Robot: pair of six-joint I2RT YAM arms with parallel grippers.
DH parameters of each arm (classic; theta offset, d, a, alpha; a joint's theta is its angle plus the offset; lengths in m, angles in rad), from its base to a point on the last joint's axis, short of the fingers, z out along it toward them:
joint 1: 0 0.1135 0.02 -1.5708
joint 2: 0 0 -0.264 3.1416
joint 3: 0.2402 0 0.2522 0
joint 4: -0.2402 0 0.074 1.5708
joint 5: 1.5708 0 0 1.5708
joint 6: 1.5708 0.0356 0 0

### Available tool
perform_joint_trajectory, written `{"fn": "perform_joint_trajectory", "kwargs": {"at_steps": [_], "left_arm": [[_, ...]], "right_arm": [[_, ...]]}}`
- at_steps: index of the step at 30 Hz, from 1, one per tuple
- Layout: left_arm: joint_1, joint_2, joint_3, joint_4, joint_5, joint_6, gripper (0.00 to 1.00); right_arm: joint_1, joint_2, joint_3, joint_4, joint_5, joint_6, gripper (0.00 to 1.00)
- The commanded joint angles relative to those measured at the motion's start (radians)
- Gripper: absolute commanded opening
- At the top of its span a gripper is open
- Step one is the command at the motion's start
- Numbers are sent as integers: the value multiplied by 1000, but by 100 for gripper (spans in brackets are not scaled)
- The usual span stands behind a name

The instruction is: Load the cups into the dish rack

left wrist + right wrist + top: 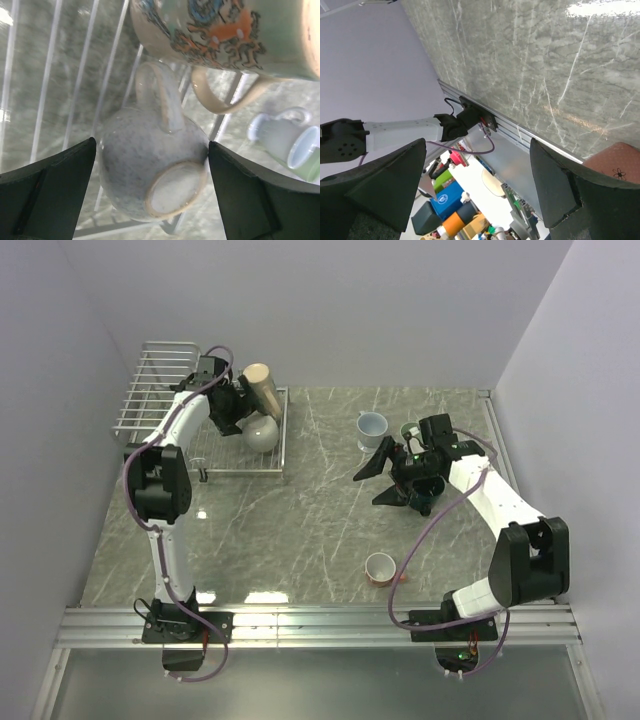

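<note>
The silver wire dish rack (160, 390) stands at the far left. In it a taller beige mug (262, 385) stands upside down, and a cream-white mug (263, 432) stands upside down. My left gripper (238, 412) is open over the rack. In the left wrist view its fingers (55, 190) stand either side of the cream-white mug (150, 170). The pale blue mug (372, 427) and the pale green mug (409, 431) stand on the table. My right gripper (381, 480) is open and empty beside them. A dark mug (423, 503) shows partly under that wrist. The orange-red cup (380, 567) stands near the front.
The rack's low rim (284, 435) faces the table's middle. Grey walls close in on the left, the back and the right. A metal rail (320, 625) runs along the near edge. The right wrist view shows the marble top (530, 60) and the orange-red cup (615, 165).
</note>
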Motion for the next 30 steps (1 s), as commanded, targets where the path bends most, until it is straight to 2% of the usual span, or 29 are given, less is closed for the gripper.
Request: {"fn": "perform_joint_trajectory", "kwargs": {"at_steps": [1,6,12,16,19,20,23,24,25,26,30], "left_arm": [[-2,-51,7,33,-80,105,99],[-2,-108,-33,131,-116,103,99],[-2,-140,-11,208,-49,47,99],[-2,-218,-46,308,7,-5,99],[-2,-237,-24,284,18,-19,99],[-3,-242,-2,227,15,-1,99],[-5,-294,-48,132,-28,54,83],[-6,-339,-78,118,-68,66,65],[-6,-363,-111,103,-91,76,57],[-6,-386,-178,81,-111,94,44],[-11,-485,-358,95,-142,134,39]], "right_arm": [[4,9,28,3,2,-10,91],[4,13,21,22,2,5,90],[3,12,18,37,0,15,91],[6,-4,13,31,6,10,91],[7,-22,1,30,8,9,91],[6,-27,-2,30,6,9,91],[6,-48,-13,26,12,2,90],[6,-62,-24,23,14,-1,90],[6,-68,-30,23,15,-2,91],[6,-73,-39,26,12,-2,91],[6,-103,-94,51,-4,8,91]]}}
